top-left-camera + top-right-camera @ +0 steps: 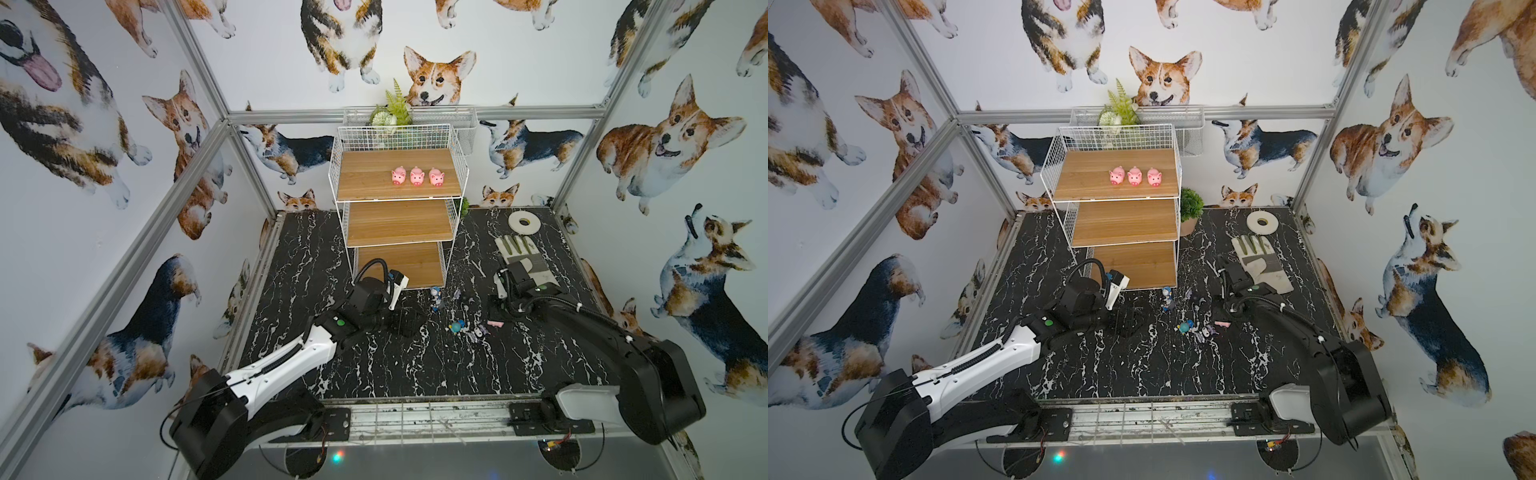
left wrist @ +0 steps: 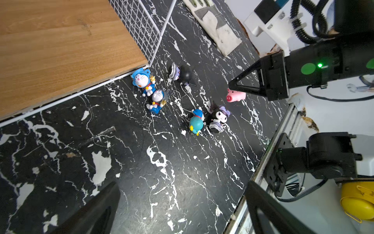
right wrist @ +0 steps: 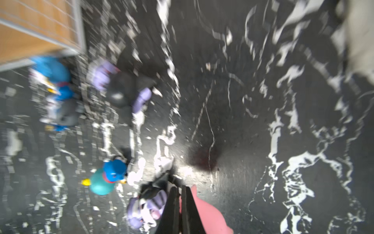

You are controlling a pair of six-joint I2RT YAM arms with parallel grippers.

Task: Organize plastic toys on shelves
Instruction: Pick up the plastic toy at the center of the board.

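Presently: right arm stretched low, my right gripper [image 2: 229, 85] closed tight against the pink pig [image 2: 235, 96] on the marble table [image 2: 141, 172], Kuromi figurine [image 2: 219, 116] near; my left gripper [image 2: 181, 185] hovers wide open, empty.

3 pink pigs [image 1: 417, 177] sit on light-brown wood-grain shelves [image 1: 395, 224]; beside the shelves, 1 pink pig [image 2: 235, 96], blue figures [image 2: 141, 80] and black-and-purple figures [image 2: 219, 117] lie on black, white-veined tabletop [image 2: 141, 172].

Both top views are evenly lit but bend fisheye-style at the edges. Right wrist view's smeared with blur; left wrist view's sharp, soft sheen on the tabletop [image 2: 178, 188].
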